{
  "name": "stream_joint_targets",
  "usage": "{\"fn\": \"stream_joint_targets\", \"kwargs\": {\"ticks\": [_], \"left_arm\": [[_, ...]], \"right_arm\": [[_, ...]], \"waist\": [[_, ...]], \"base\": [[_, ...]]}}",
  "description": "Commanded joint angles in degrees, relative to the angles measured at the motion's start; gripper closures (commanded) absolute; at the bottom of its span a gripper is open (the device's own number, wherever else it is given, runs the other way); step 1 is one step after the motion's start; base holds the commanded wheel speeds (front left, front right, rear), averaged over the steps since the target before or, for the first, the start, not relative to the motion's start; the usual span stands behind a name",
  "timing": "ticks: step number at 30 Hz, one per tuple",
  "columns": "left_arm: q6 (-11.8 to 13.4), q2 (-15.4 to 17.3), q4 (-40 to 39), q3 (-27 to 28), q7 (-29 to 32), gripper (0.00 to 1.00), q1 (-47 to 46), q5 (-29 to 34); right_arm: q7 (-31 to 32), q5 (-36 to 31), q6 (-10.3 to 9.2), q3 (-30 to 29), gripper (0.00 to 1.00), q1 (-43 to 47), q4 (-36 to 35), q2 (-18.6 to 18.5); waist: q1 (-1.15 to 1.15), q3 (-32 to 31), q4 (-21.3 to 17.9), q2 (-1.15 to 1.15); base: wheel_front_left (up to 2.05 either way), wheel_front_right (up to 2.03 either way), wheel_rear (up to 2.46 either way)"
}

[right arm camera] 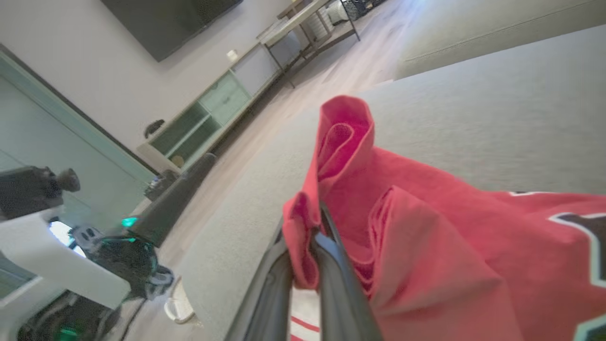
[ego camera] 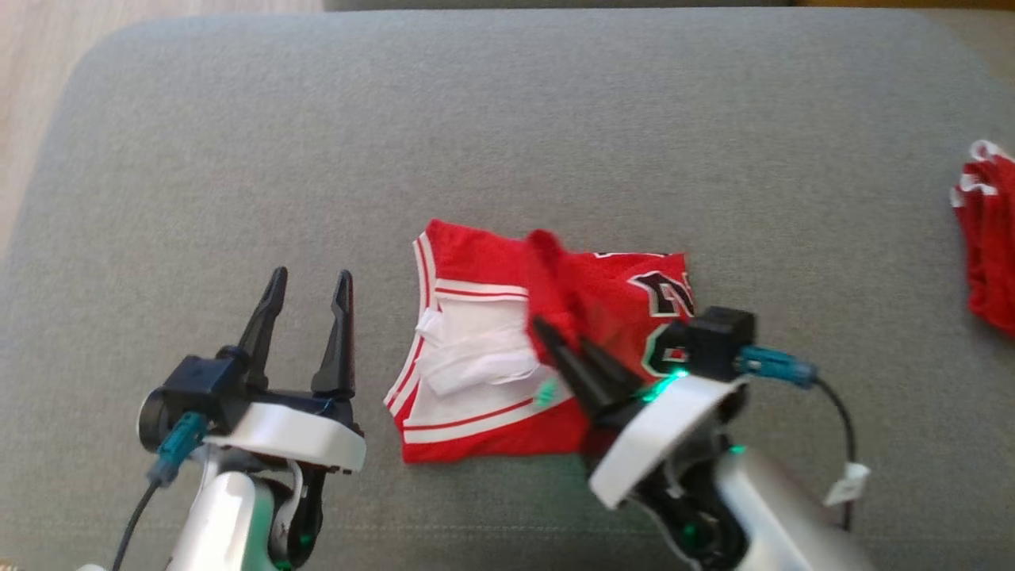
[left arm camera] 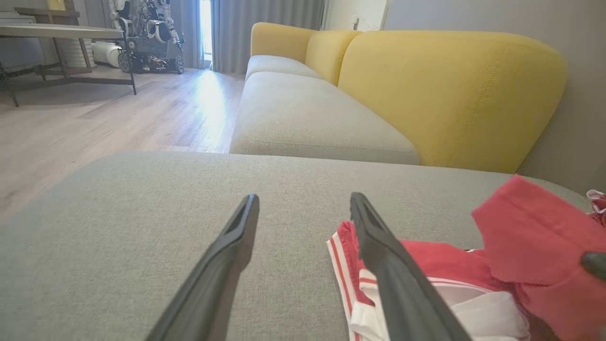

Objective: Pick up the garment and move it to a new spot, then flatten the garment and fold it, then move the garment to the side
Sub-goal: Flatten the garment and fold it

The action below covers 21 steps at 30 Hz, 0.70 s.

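Observation:
A red garment (ego camera: 476,262) with white trim and black lettering lies partly folded on the grey cushion (ego camera: 507,119). My right gripper (ego camera: 555,333) is shut on a red fold of the garment (right arm camera: 426,213), which stands lifted above the rest; cloth bunches between its fingers (right arm camera: 326,255). Left of the garment (left arm camera: 426,260), my left gripper (ego camera: 308,287) hovers open over bare cushion, nothing between its fingers (left arm camera: 236,237). Its right finger crosses in front of the garment's striped edge in the left wrist view.
A second red cloth (ego camera: 987,238) lies at the cushion's right edge. A yellow sofa back (left arm camera: 450,90) rises beyond the cushion (left arm camera: 118,227). Wood floor (left arm camera: 94,123), a table (left arm camera: 57,33) and another robot (left arm camera: 149,35) stand further off.

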Motion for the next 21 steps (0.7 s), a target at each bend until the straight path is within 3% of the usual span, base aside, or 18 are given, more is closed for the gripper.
{"fn": "stream_joint_targets", "kwargs": {"ticks": [1,6,13,14,15,16,21], "left_arm": [[-0.30,0.29,-1.62,1.63,-0.70,0.00,-2.02,0.28],[-0.41,0.00,-1.54,0.99,-0.70,0.00,-3.20,0.16],[-0.48,-0.26,-1.47,0.69,-0.70,0.00,-4.33,0.19],[-0.47,-0.28,-1.45,0.70,-0.70,0.00,-4.38,0.20],[-0.46,-0.31,-1.42,0.72,-0.70,0.00,-4.39,0.23],[-0.46,-0.33,-1.36,0.78,-0.70,0.00,-4.39,0.24],[-0.63,-0.38,-0.81,1.30,-0.70,0.00,-4.03,0.48]], "right_arm": [[-1.52,1.40,0.20,2.19,1.00,-3.06,-1.30,1.03],[-7.22,3.72,0.20,8.48,1.00,-8.97,6.64,1.05],[-12.67,6.11,0.20,12.15,1.00,-14.80,15.38,1.06],[-12.97,6.43,0.20,13.03,0.72,-15.42,15.99,1.06],[-13.41,6.16,0.20,13.86,0.13,-16.06,16.58,1.06],[-13.84,6.20,0.20,14.62,0.00,-16.46,16.92,1.06],[-17.36,4.91,0.20,16.34,0.00,-17.26,15.90,1.07]], "waist": [[0.00,0.61,0.73,0.00],[0.00,2.62,2.32,0.00],[0.00,4.71,2.83,0.00],[0.00,4.77,2.76,0.00],[0.00,4.79,2.68,0.00],[0.00,4.78,2.57,0.00],[0.00,3.78,1.61,0.00]], "base": [[0.00,0.00,0.00],[0.00,0.00,0.00],[0.00,0.00,0.00],[0.00,0.00,0.00],[0.00,0.00,0.00],[0.00,0.00,0.00],[0.00,0.00,0.00]]}}
